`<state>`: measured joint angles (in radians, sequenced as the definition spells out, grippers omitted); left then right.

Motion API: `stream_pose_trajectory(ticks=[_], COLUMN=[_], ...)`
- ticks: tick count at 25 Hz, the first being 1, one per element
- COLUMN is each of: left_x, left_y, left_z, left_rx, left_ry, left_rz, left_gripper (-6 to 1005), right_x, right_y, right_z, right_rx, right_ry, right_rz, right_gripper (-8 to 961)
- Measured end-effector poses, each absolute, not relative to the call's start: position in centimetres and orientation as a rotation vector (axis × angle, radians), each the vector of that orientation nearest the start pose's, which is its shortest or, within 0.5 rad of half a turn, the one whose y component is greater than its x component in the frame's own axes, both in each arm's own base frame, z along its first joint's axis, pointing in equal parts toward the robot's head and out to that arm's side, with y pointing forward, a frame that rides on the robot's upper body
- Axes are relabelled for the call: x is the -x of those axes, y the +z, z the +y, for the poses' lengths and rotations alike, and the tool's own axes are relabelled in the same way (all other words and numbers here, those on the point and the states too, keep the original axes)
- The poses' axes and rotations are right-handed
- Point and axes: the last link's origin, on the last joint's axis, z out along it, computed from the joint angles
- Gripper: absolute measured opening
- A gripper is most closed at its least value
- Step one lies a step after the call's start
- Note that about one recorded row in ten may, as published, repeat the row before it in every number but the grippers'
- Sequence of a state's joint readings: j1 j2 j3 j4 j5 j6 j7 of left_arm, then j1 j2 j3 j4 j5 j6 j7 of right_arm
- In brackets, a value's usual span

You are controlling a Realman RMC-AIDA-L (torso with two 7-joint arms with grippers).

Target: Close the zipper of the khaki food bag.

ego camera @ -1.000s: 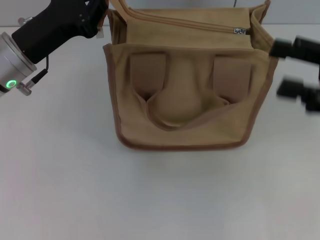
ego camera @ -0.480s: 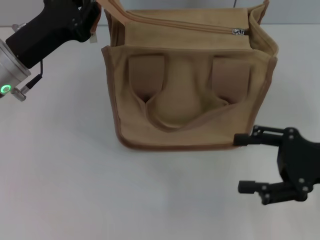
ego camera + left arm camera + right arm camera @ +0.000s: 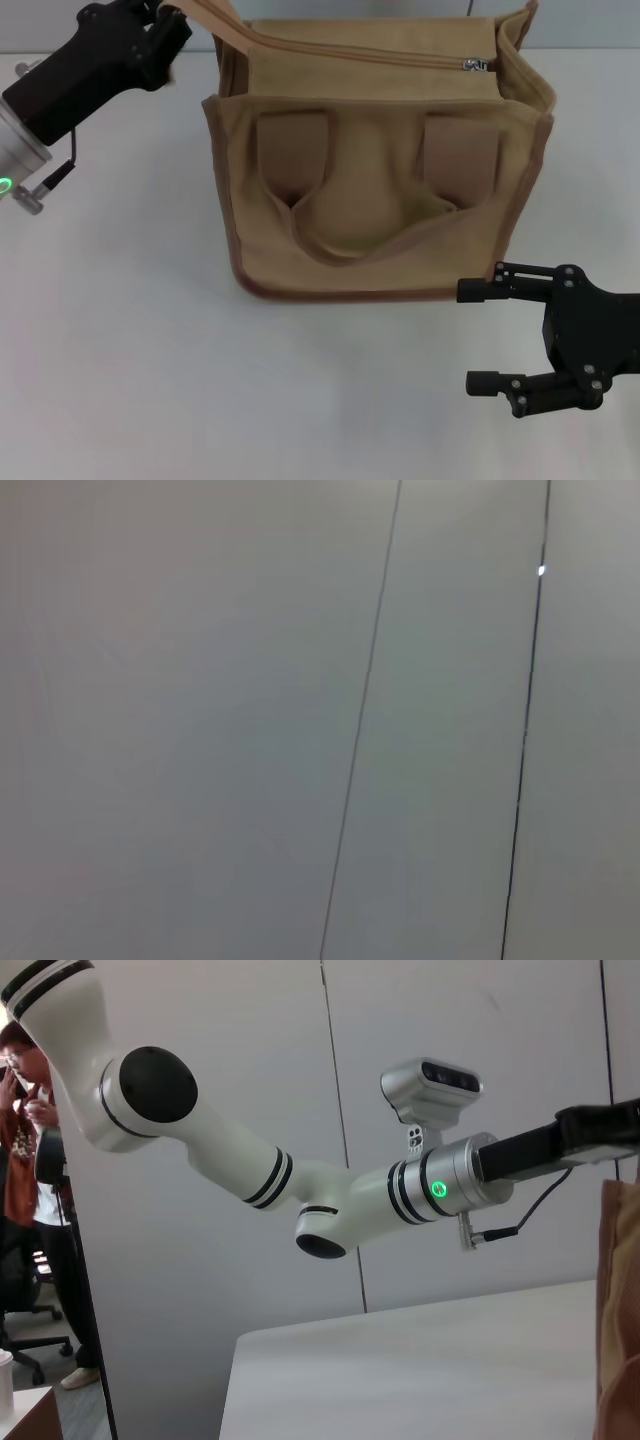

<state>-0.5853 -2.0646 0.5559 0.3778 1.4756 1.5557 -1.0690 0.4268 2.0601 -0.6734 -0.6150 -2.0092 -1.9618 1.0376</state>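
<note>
The khaki food bag (image 3: 375,200) stands upright at the table's middle back, its two handle patches and looped handle facing me. The zipper (image 3: 370,52) runs along its top, and the silver pull tab (image 3: 478,64) sits at the right end. My left gripper (image 3: 160,22) is at the bag's top left corner, shut on the bag's strap (image 3: 205,18), which it holds taut to the left. My right gripper (image 3: 478,336) is open and empty, low over the table by the bag's front right corner. The right wrist view shows the left arm (image 3: 440,1185) and the bag's edge (image 3: 618,1320).
The white table (image 3: 150,350) spreads around the bag. A grey panelled wall (image 3: 300,720) fills the left wrist view. A person (image 3: 30,1160) stands beyond the table's far side in the right wrist view.
My right gripper has moved from beside the bag's top right corner down to the front right of the table. My left gripper has drawn the strap a little further left.
</note>
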Motion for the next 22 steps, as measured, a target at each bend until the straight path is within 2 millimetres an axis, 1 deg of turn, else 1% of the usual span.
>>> stream_pose_trajectory(ticks=[1,2,3,6,7,8,9,10,11,12,13,14,15,16,17,18,21,22], left_x=[23.9,24.4,24.4,25.6,26.5,26.5,26.8,27.2,27.2,27.5,27.7,27.7,27.6,27.6,27.3,27.3,26.8,26.7], left_y=[3.3,3.9,3.9,5.4,6.6,6.6,7.1,7.7,7.7,8.1,8.5,8.5,8.9,8.9,8.7,8.7,7.6,7.2], left_z=[36.0,36.1,36.1,35.8,35.5,35.5,35.2,34.6,34.6,34.2,33.3,33.3,31.5,31.3,30.0,30.0,28.4,28.1], left_rx=[2.187,2.221,2.221,2.301,2.354,2.354,2.381,2.438,2.438,2.477,2.529,2.529,2.612,2.622,2.685,2.685,2.77,2.784], left_ry=[-1.271,-1.226,-1.226,-1.106,-1.02,-1.02,-0.986,-0.934,-0.934,-0.901,-0.877,-0.877,-0.895,-0.902,-0.946,-0.946,-1.001,-1.008], left_rz=[-0.472,-0.505,-0.505,-0.535,-0.568,-0.568,-0.581,-0.602,-0.602,-0.606,-0.6,-0.6,-0.553,-0.544,-0.477,-0.477,-0.378,-0.361], left_gripper=[83,104,125,187,208,229,250,270,291,312,360,407,455,502,550,579,667,696], right_x=[-26.5,-26.5,-26.5,-26.4,-26.3,-26.3,-26.3,-26.3,-26.3,-26.4,-26.4,-26.4,-26.4,-26.4,-26.5,-26.5,-26.5,-26.5], right_y=[0.9,0.9,0.9,0.8,0.8,0.8,0.8,0.8,0.8,0.7,0.7,0.7,0.6,0.5,0.4,0.4,0.2,0.1], right_z=[25.4,25.5,25.5,25.6,25.6,25.6,25.7,25.7,25.7,25.9,25.9,26.0,26.1,26.1,26.2,26.2,26.2,26.2], right_rx=[2.935,2.935,2.935,2.936,2.939,2.939,2.939,2.938,2.938,2.934,2.934,2.933,2.931,2.928,2.924,2.924,2.919,2.918], right_ry=[0.995,0.997,0.997,0.999,0.998,0.998,0.996,0.994,0.991,0.981,0.981,0.977,0.972,0.969,0.963,0.963,0.961,0.967], right_rz=[0.185,0.181,0.181,0.179,0.175,0.175,0.174,0.173,0.173,0.176,0.176,0.177,0.181,0.185,0.195,0.195,0.206,0.213], right_gripper=[829,829,829,828,828,828,828,828,828,828,828,828,828,827,827,827,827,827])
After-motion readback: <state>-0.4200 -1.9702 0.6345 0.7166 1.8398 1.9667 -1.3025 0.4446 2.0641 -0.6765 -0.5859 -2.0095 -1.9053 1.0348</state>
